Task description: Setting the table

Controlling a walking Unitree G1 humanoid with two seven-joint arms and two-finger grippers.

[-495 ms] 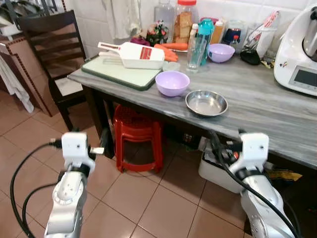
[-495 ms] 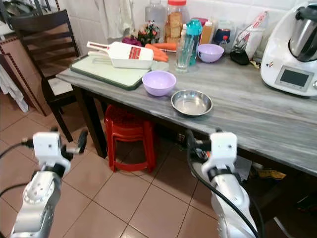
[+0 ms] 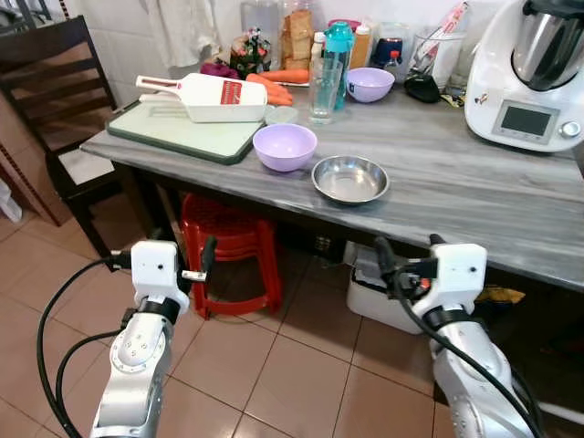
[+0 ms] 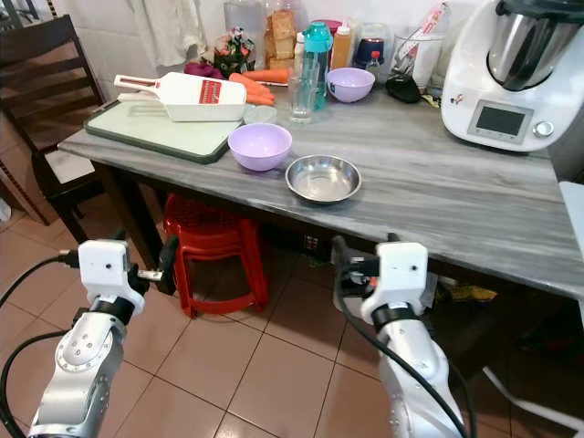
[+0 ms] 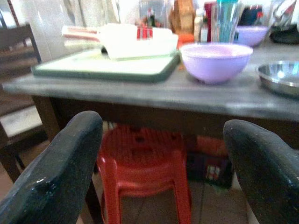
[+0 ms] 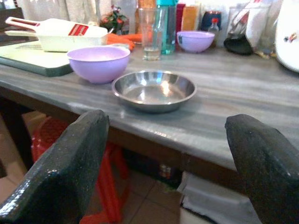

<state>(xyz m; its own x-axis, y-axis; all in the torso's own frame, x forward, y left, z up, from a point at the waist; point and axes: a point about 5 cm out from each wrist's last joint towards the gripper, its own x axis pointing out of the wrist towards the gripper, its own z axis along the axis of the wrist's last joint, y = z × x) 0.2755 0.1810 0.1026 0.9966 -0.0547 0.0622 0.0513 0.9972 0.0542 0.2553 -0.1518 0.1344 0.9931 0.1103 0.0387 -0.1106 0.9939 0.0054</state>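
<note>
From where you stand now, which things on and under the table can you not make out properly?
- Jars and bottles at the back wall: cut off by the top edge in the left eye view, labels too small to read.
- Red stool: its rear is hidden in shade under the table.
- White box on the floor: partly covered by the right pincer; contents hidden.
- Cutting board: blurred in the left wrist view.

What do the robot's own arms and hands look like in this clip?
Both arms are silver-grey metal tubes ending in a boxy white wrist block, with black cables looping along them. A round joint disc with small holes shows on the left forearm. The left hand and the right hand each carry two long, thick black fingers with rounded tips and a slightly glossy, scuffed surface.
</note>
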